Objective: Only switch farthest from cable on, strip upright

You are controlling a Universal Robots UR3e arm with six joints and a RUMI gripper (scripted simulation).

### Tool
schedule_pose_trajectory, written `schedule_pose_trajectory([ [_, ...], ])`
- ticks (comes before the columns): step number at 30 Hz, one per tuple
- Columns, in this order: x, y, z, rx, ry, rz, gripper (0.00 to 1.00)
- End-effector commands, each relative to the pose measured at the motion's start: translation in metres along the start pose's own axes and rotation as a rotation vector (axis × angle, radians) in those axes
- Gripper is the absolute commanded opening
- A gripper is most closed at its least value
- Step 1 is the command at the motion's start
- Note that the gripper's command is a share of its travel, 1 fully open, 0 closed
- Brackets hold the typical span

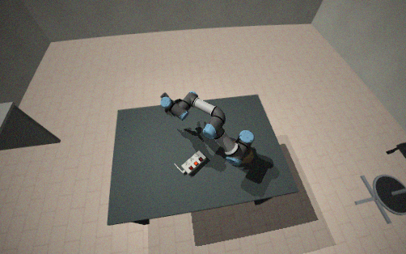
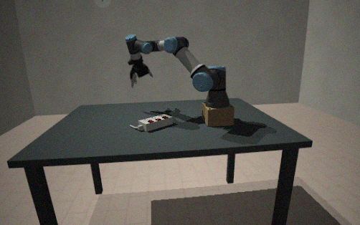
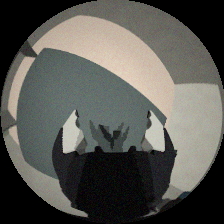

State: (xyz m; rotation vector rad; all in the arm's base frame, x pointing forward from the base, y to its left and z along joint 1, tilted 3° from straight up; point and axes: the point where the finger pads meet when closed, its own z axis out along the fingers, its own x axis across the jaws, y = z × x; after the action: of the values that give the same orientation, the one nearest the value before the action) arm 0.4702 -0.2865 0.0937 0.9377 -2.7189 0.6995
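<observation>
Dark worktop (image 2: 107, 143): white power strip (image 2: 155, 122) lies switches-up, long axis diagonal, cable stub pointing away from the arm's base; gripper (image 2: 140, 76) hangs high, released, holding nothing.

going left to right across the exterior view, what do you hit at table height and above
Hand hanging open above the table → power strip, red switches facing up → tan base block under the arm → table's right front leg.
</observation>
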Motion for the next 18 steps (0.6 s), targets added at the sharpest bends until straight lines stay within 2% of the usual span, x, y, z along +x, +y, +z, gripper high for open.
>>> schedule_pose_trajectory([
  [1,-0.022,0.021,-0.018,0.023,-0.053,0.011,1.0],
  [10,-0.037,0.04,-0.032,0.023,-0.084,0.01,1.0],
  [14,-0.052,0.061,-0.046,0.021,-0.116,0.008,1.0],
  [18,-0.056,0.069,-0.05,0.02,-0.127,0.007,1.0],
])
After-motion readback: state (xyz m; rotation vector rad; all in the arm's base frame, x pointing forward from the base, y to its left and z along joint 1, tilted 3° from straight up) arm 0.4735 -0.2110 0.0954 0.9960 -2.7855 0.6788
